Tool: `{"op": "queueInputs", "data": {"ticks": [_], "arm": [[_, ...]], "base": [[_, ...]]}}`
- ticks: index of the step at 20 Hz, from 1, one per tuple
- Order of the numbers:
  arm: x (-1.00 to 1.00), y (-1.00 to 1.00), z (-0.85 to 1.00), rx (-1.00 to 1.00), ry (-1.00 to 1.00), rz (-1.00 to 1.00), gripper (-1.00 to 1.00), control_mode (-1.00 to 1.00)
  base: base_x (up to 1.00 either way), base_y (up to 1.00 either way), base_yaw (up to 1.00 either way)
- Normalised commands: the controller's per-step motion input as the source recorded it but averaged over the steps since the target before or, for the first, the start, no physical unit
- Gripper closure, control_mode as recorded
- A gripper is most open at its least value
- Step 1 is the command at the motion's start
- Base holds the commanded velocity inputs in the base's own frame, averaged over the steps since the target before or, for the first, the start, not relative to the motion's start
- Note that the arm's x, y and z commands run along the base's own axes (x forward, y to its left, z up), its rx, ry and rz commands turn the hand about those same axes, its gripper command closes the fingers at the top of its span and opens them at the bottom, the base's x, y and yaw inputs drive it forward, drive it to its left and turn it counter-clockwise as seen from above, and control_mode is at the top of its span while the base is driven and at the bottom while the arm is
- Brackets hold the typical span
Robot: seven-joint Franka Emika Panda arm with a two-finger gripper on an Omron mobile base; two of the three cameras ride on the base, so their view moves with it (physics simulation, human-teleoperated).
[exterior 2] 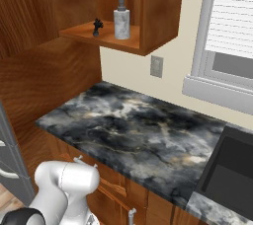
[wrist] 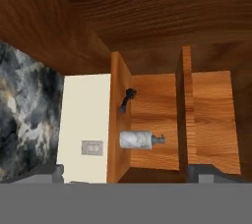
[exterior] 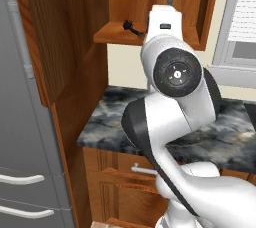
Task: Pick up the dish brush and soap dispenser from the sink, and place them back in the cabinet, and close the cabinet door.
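The cabinet (exterior 2: 158, 7) stands open. On its shelf floor (exterior 2: 84, 34) the white soap dispenser (exterior 2: 121, 19) stands upright, and the small dark dish brush (exterior 2: 97, 26) sits just left of it. Both also appear in the rolled hand view, the dish brush (wrist: 127, 99) beside the soap dispenser (wrist: 135, 139). From the left base view the dish brush (exterior: 131, 28) lies on the shelf, partly behind the arm. My gripper (wrist: 130, 175) is open, faces the cabinet from a distance and holds nothing. The cabinet door (exterior: 55, 27) is swung wide open on the left. The black sink (exterior 2: 232, 169) is at lower right.
A grey-black marbled countertop (exterior 2: 128, 125) runs below the cabinet, with wooden base drawers (exterior: 125, 182) under it. The grey fridge (exterior: 20, 172) stands at far left. A window with blinds (exterior 2: 232, 26) and a wall outlet (exterior 2: 156, 66) are on the back wall.
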Motion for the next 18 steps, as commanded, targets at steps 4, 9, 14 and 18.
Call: {"op": "queueInputs", "data": {"ticks": [4,9,14,18], "arm": [[-0.39,0.17,0.00,-0.03,-0.07,0.02,-1.00,-1.00],[-0.38,0.32,0.05,-0.06,-0.07,0.01,-1.00,-1.00],[-0.36,0.38,0.02,-0.08,-0.12,0.02,-1.00,-1.00],[-0.22,0.40,0.00,-0.07,-0.02,0.06,-1.00,-1.00]], "base": [[0.00,0.00,0.00],[0.00,0.00,0.00],[0.00,0.00,0.00],[0.00,0.00,0.00]]}}
